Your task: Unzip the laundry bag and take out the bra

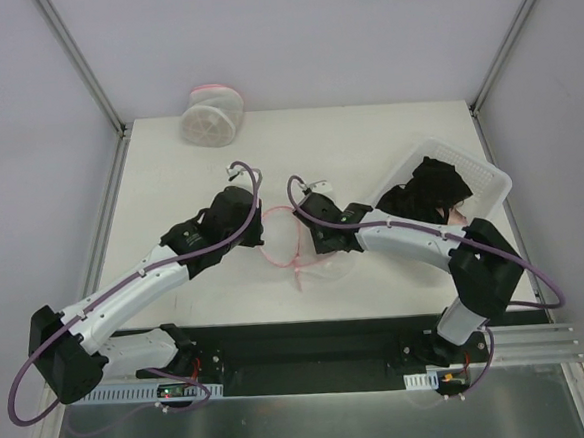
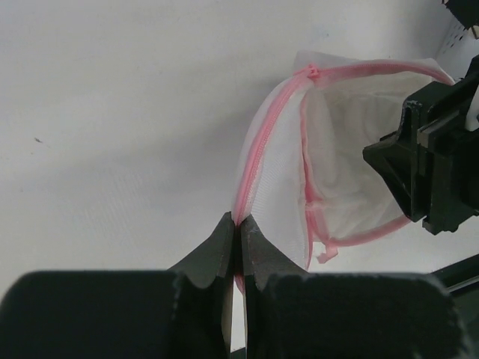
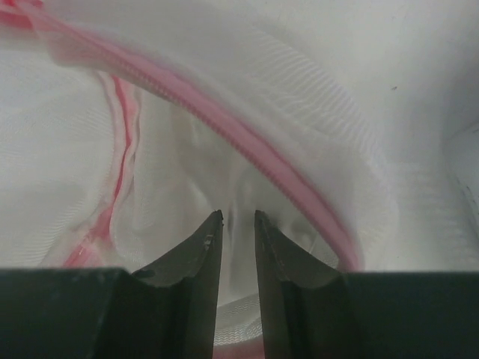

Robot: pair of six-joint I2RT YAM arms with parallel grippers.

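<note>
The laundry bag [image 1: 283,238], floppy white mesh with a pink zipper rim, lies at mid-table between both arms. My left gripper [image 2: 239,224] is shut on the pink zipper rim [image 2: 254,161] at the bag's left edge. The bag's mouth [image 2: 344,149] gapes toward the right arm's black wrist [image 2: 438,149]. My right gripper [image 3: 238,215] is inside the mouth, its jaws a narrow gap apart. The bag's own white mesh lies just beyond the tips. I cannot tell whether any of it is pinched.
A firmer drum-shaped mesh bag [image 1: 209,112] with a pink rim stands at the table's back edge. A white basket [image 1: 484,170] at the right holds a black garment [image 1: 435,189]. Metal frame posts rise at both back corners.
</note>
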